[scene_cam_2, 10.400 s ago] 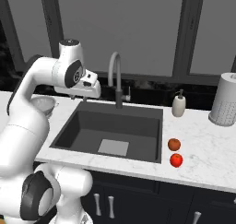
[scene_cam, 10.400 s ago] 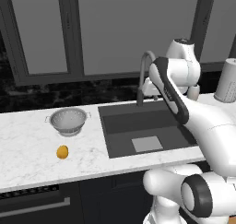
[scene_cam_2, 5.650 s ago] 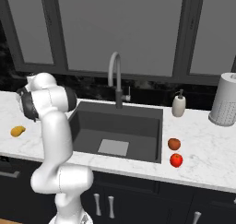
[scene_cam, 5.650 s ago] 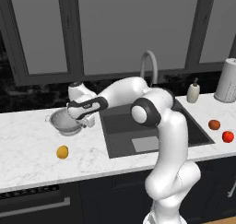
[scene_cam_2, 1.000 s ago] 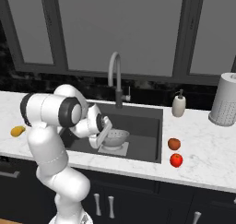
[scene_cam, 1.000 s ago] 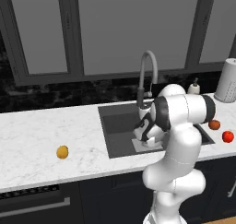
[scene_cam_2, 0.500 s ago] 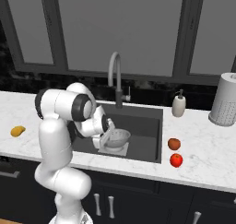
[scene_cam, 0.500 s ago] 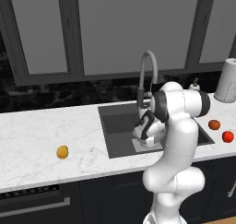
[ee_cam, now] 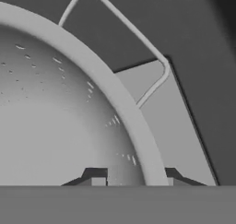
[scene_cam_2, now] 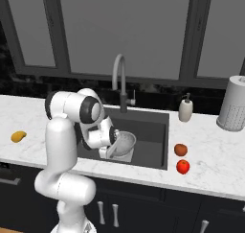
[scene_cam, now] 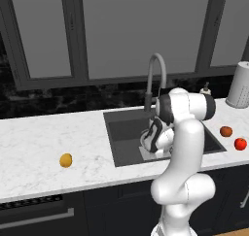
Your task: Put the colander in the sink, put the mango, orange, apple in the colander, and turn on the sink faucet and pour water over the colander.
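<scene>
The colander (scene_cam_2: 123, 145) sits low inside the sink (scene_cam_2: 153, 131), over the pale patch on the basin floor, with the gripper (scene_cam_2: 111, 148) at its near rim. In the hand view the two finger tips stand slightly apart, one on each side of the rim (ee_cam: 138, 126); whether they grip it or have just let go cannot be told. The colander appears to be thin perforated metal: judged light, rigid and smooth, liable to slide or tip if nudged, and best taken by pinching the rim or a side handle (ee_cam: 138, 34). The mango (scene_cam: 65, 160) lies on the counter well to the left of the sink; the orange (scene_cam_2: 180, 149) and apple (scene_cam_2: 183, 166) lie close together to its right. The sink faucet (scene_cam_2: 120, 78) stands behind the basin, no stream visible.
</scene>
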Robot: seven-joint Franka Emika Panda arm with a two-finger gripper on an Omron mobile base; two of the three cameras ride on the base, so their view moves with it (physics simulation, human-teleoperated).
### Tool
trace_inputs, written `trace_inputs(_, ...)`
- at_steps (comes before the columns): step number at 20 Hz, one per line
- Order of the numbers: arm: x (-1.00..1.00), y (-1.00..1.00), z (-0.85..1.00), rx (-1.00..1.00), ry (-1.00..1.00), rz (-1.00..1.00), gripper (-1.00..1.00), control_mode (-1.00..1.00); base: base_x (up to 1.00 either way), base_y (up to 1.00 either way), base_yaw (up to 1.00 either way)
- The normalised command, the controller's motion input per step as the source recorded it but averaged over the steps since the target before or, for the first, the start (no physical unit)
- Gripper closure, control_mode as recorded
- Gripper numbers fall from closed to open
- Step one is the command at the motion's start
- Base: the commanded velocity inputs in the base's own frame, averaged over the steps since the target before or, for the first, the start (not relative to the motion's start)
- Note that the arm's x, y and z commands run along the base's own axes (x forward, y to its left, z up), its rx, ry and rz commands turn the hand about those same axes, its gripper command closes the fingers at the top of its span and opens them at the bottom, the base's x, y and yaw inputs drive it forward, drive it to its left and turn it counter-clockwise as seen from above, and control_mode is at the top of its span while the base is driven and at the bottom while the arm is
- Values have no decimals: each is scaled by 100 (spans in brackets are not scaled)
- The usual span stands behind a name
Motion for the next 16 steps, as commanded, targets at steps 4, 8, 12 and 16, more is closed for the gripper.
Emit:
trace_inputs(4, -19, 48, -23, 0, -11, -21, 100, -100, 0, 0, 0)
trace_inputs(8, -19, 58, -1, 3, -10, -21, 100, -100, 0, 0, 0)
trace_inputs(12, -23, 58, 0, 4, -10, -21, 100, -100, 0, 0, 0)
trace_inputs(16, -30, 44, -1, 3, -8, -22, 100, -100, 0, 0, 0)
